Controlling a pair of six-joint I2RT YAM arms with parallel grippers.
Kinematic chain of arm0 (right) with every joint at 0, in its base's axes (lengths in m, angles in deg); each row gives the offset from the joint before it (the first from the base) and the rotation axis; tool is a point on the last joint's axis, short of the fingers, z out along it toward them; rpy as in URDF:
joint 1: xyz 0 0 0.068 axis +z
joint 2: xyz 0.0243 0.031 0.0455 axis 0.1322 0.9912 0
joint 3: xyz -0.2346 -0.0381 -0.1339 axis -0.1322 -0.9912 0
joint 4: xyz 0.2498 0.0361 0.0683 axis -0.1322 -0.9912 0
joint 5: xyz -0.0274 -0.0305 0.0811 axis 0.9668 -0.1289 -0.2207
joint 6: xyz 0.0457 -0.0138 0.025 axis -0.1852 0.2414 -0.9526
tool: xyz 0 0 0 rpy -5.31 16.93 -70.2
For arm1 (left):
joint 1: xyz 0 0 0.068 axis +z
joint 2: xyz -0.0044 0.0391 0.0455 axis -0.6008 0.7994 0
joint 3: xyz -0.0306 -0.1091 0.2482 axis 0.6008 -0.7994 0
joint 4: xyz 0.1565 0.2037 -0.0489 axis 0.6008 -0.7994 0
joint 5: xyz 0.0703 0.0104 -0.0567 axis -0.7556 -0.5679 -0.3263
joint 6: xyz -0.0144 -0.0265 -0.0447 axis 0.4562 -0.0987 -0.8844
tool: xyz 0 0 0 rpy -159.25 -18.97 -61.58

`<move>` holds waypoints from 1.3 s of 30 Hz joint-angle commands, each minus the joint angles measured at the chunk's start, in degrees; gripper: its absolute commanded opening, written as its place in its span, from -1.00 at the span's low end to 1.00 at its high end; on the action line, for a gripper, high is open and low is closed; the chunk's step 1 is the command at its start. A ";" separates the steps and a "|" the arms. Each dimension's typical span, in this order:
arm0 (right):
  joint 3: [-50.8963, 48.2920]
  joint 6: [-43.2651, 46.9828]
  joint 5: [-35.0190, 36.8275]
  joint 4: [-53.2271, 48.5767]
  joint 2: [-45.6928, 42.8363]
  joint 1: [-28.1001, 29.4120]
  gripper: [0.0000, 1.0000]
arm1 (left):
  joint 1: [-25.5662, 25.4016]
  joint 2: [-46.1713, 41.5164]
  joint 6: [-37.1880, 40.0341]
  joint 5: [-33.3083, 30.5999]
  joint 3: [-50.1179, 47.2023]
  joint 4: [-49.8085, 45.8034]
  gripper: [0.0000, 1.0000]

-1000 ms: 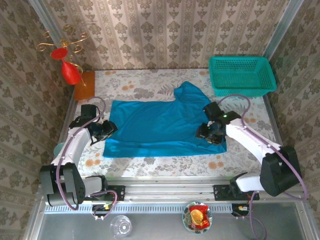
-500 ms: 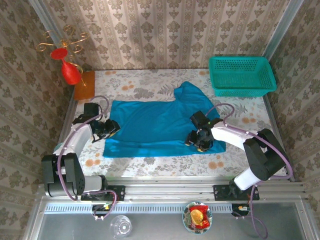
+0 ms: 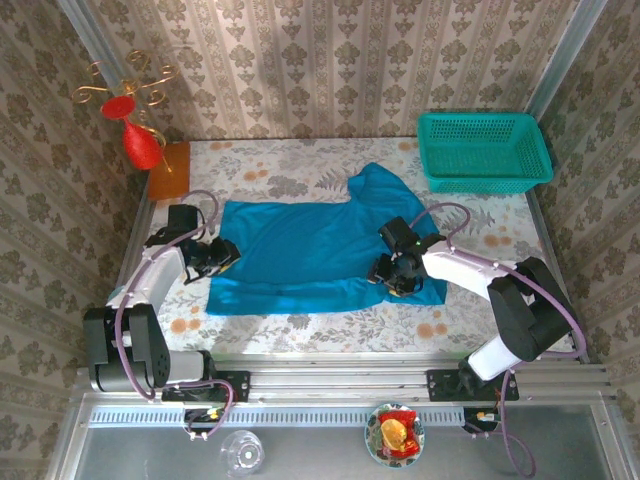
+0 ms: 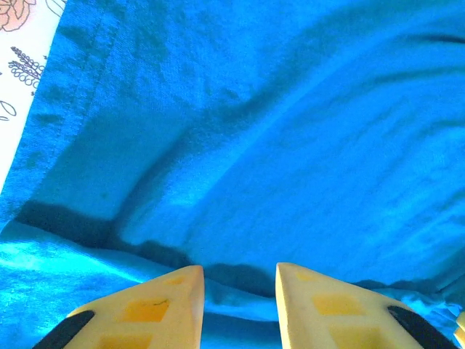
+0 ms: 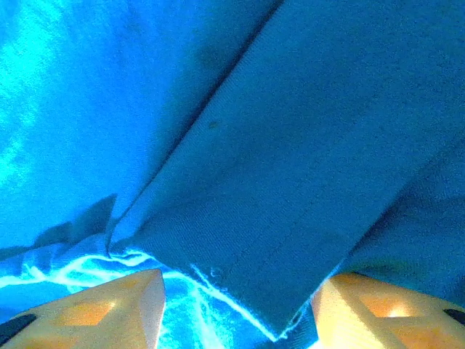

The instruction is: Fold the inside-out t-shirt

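Note:
The inside-out t-shirt (image 3: 300,250) lies spread flat in the middle of the table, bright blue, with one sleeve (image 3: 378,190) pointing toward the back. My left gripper (image 3: 222,255) hovers above its left edge. Its yellow fingers (image 4: 171,302) stand a little apart with a low ridge of cloth (image 4: 240,291) below the tips. My right gripper (image 3: 390,275) sits on the shirt's lower right part. In the right wrist view its jaws are wide apart over the shirt (image 5: 305,145), and a hemmed edge with a pale seam (image 5: 218,280) lies between them.
A teal mesh basket (image 3: 485,150) stands at the back right corner. An orange block (image 3: 168,170) and a red ornament (image 3: 140,145) are at the back left. A bowl of sweets (image 3: 395,432) and a glass (image 3: 240,452) sit below the arm rail.
My right gripper slid left across the shirt's lower right part, bunching the hem there. My left gripper barely moved.

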 commanded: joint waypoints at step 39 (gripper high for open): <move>-3.69 -2.05 -4.61 1.53 -6.57 -4.83 0.29 | -0.17 1.64 2.16 -0.92 2.43 -2.84 -0.35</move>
